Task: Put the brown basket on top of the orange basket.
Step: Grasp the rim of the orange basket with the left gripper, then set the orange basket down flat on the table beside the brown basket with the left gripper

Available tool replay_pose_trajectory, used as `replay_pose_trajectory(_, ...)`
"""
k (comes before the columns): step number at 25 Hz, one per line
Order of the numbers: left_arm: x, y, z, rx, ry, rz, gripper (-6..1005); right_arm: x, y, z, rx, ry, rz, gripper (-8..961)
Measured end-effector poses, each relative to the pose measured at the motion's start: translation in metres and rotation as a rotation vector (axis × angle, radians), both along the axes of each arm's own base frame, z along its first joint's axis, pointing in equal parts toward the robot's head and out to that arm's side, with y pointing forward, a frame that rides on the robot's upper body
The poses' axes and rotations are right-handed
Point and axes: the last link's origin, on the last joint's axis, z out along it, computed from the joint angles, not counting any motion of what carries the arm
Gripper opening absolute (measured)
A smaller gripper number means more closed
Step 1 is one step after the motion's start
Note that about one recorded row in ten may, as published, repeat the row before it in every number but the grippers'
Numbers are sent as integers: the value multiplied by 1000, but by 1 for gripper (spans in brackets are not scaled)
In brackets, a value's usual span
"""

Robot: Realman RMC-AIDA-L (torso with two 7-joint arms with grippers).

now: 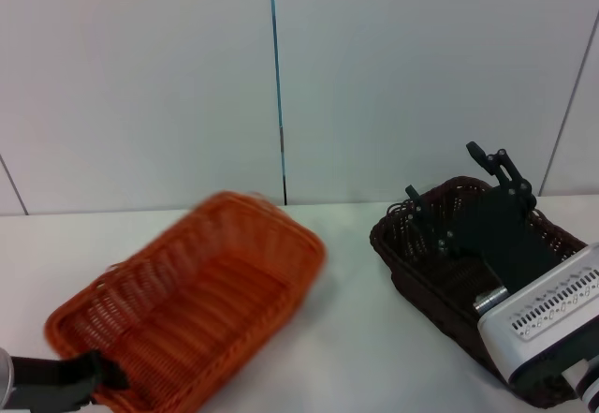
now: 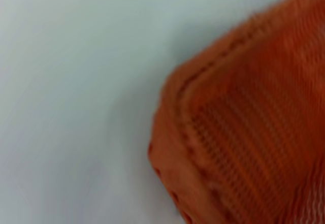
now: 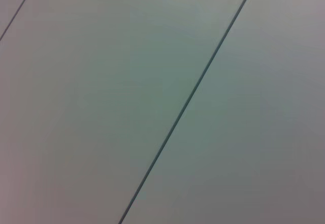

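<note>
Two baskets on the white table point(image 1: 346, 338), well apart. Orange basket point(image 1: 201, 305) sits left of centre, angled, its near corner at the left gripper point(image 1: 105, 374). Only the dark tip of that gripper shows at the bottom edge of the head view, touching the basket's near rim; can't tell if its fingers are spread or pinching. Left wrist view: one rounded corner of the orange basket point(image 2: 244, 132) against the table point(image 2: 76, 107). Brown basket point(image 1: 421, 263) sits on the right, upright. Right gripper point(image 1: 459, 198) is above it, not inside, fingers point(image 1: 487, 158) spread and pointing up toward the wall point(image 1: 140, 76), not gripping anything. Right wrist view: only wall panels point(image 3: 101, 107) with a dark seam point(image 3: 193, 97).
</note>
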Motion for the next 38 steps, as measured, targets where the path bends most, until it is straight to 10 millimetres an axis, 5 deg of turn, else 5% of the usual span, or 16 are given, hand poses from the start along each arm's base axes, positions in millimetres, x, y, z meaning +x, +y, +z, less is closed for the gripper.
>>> replay_pose_trajectory(13,5,1,56,154,-119,-34,239,1,0,-2,-1,-2,-5,835)
replay_pose_trajectory(22,14,6,78,153,-166,-45,230,1,-1,-4,-4,-2,-9,835)
replay_pose_trajectory(29,24,13,75,132,-169,-98,230,-1,-1,-7,0,-9,-9,834)
replay_pose_trajectory(38,31,22,44,126,-243,-132,229,-5,-2,-9,16,-38,0,833)
